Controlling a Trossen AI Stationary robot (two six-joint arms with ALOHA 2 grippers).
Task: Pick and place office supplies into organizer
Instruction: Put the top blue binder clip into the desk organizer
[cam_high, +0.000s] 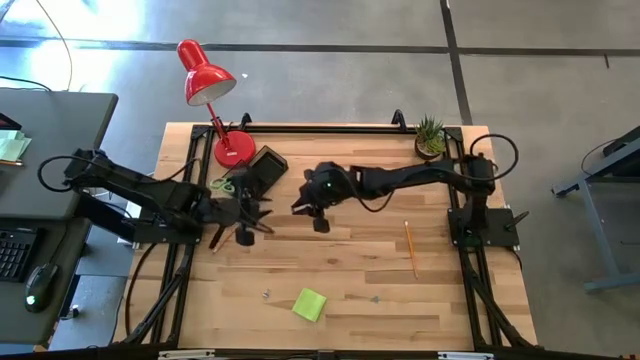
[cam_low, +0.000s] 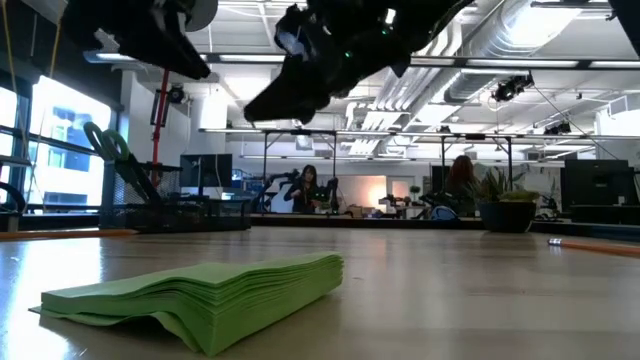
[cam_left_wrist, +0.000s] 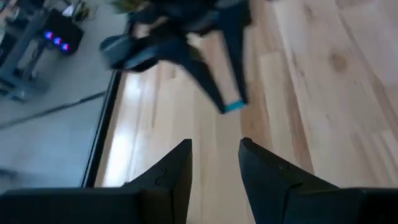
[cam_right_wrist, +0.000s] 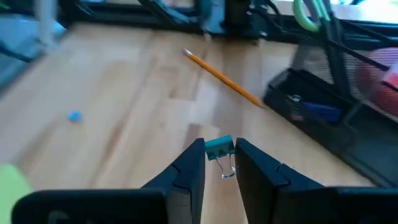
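Observation:
My right gripper, over the table's middle, is shut on a small teal binder clip. The black mesh organizer stands close ahead of it, by the red lamp's base. Green-handled scissors stick out of the organizer, handles up. My left gripper hovers open near the organizer, nothing between its fingers. One orange pencil lies on the wood beyond the clip, another at the right. The lime-green sticky-note pad lies flat near the front edge. My right gripper pinches the binder clip's teal body between its two fingertips. The fingers slant forward and down toward the organizer. The clip is lifted clear of the table, and its wire handles hang below the fingertips.
A red desk lamp leans over the far left corner. A small potted plant stands at the far right. A small blue piece and tiny metal clips lie on the bare wood near the front.

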